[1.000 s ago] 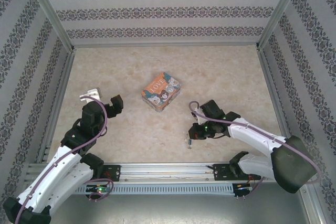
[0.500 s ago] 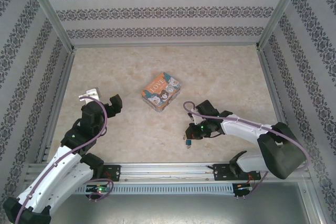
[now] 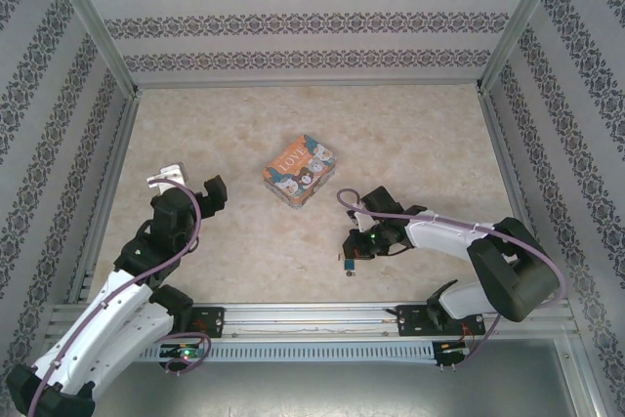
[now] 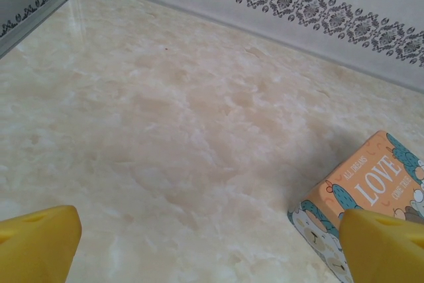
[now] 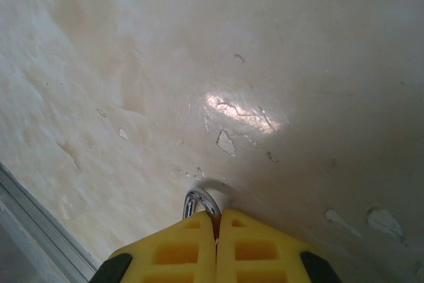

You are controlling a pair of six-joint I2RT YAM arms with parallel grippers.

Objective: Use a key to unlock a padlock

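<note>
Pins the padlock (image 3: 347, 263) by its shackle (image 5: 197, 199) in the tightly closed right jaws, lower centre of the overhead frame, probably steadying it for a key. Holds the left jaws spread wide, empty, at mid-left.

The tin (image 3: 299, 171) sat mid-desk (image 3: 420, 134). The left tool (image 3: 192, 185) stood left of the tin and nearer; the padlock (image 3: 348, 265), at the right tool's (image 5: 216, 217) tip, lay right of the tin and nearer.

LOVE tin (image 4: 371, 183) at right — jaws spread wide.
</note>
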